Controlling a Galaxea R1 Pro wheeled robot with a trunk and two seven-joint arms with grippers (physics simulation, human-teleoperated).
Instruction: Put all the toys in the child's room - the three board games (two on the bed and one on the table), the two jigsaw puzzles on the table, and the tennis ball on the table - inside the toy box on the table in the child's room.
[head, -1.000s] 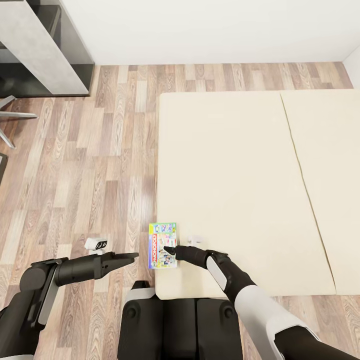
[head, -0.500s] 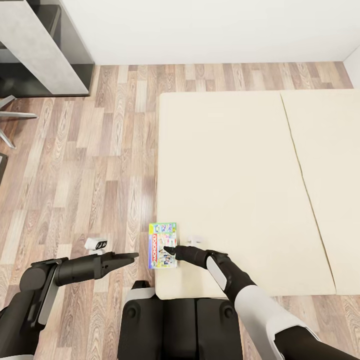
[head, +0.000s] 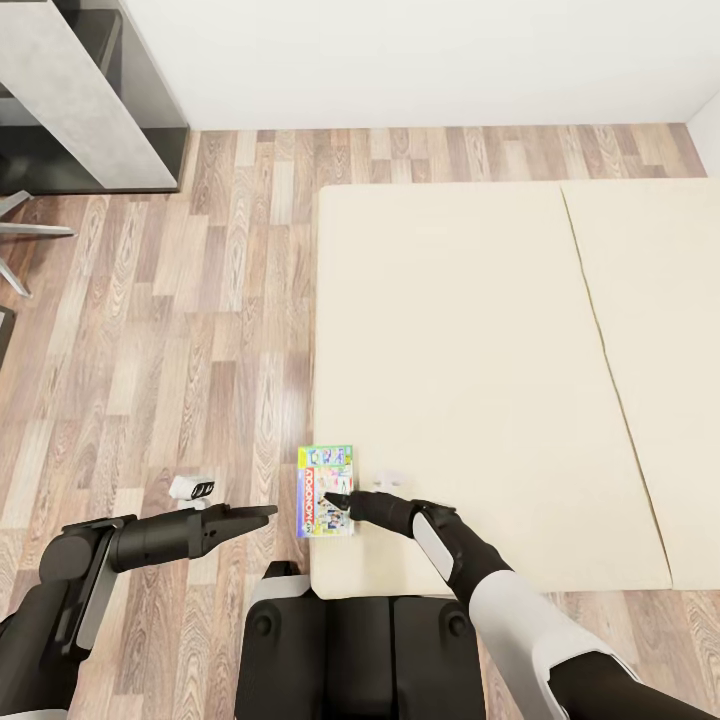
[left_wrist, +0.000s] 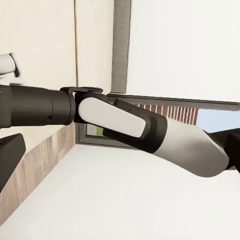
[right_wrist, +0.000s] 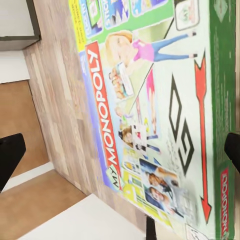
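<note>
A board game, a green-edged "My Monopoly" box with a red banner, lies flat on the near-left corner of the bed, its left edge sticking out past the mattress edge. My right gripper hovers just over the box's near half. In the right wrist view the printed lid spans the picture, and the right gripper is open with one fingertip at each side of it. My left gripper is held over the floor, left of the box, and is open and empty. The left wrist view looks across at my right forearm.
The wood-plank floor runs along the bed's left side and far end. A low dark cabinet with a grey top stands at the far left by the white wall. Grey chair legs reach in at the left edge.
</note>
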